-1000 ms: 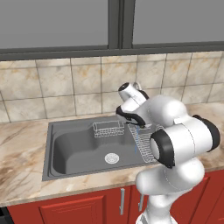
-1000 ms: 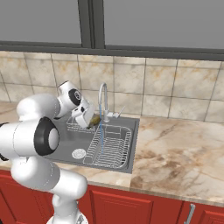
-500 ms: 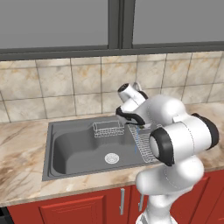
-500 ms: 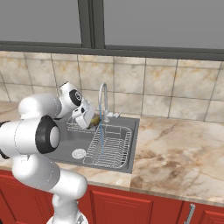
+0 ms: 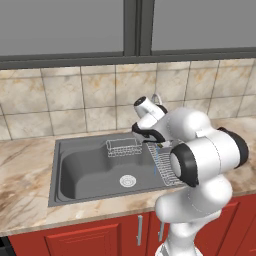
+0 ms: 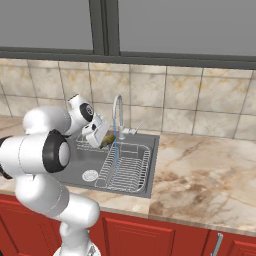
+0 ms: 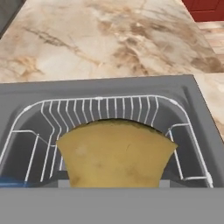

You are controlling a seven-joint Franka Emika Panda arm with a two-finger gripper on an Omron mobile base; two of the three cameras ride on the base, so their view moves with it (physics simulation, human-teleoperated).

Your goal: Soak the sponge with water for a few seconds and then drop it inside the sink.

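Observation:
My gripper (image 6: 102,136) is shut on the sponge (image 6: 107,140), a mustard-yellow block held above the dish rack (image 6: 128,165) in the right part of the sink (image 6: 152,150). In the hand view the fingertips show on either side of the sponge (image 7: 115,152), with the rack's wires (image 7: 100,107) below it. The water (image 6: 115,150) falls as a thin pale-blue stream from the curved faucet (image 6: 118,111), right next to the sponge's edge; I cannot tell whether they touch. In the left base view my own arm covers the gripper, and the sink (image 5: 82,167) lies open to its left.
A round silver drain (image 5: 127,180) sits in the basin floor and a small wire basket (image 5: 123,146) hangs at the back wall. Marble counter (image 6: 200,175) surrounds the sink, with a tiled wall and window behind.
The gripper with the sponge has edged slightly toward the water stream. It stays shut on the sponge.

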